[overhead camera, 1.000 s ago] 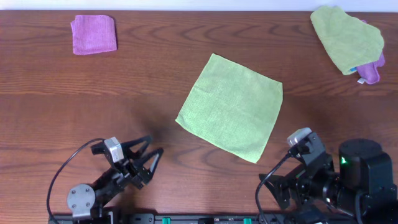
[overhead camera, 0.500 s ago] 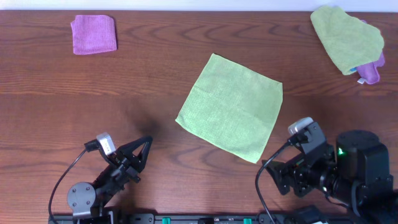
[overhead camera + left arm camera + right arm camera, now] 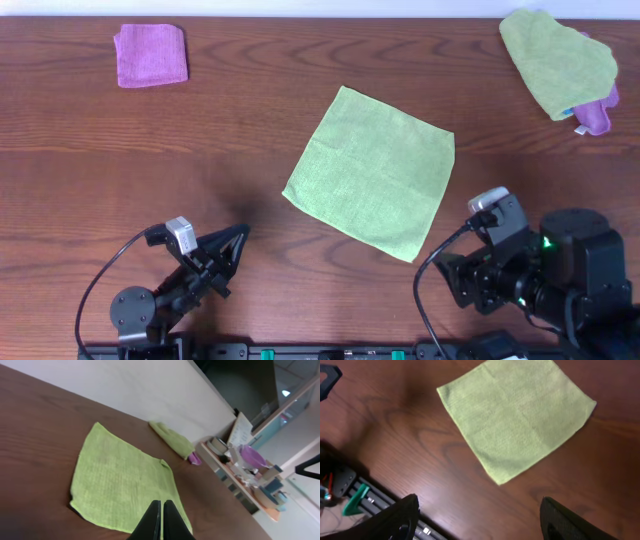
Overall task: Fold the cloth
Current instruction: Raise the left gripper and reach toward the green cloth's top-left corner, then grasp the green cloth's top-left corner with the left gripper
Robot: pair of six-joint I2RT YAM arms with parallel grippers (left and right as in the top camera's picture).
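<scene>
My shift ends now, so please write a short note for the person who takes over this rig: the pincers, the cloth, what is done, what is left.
Left pincer: shut, empty, short of the cloth.
Right pincer: open, empty, facing the cloth's near corner, not touching it.
Cloth: flat and unfolded in the middle of the table, turned at an angle.
Done: no fold yet.
Left: grasp one edge, probably with both pincers, and fold it over.
Leave alone: purple cloth, far left; duller green cloth, far right.
</scene>
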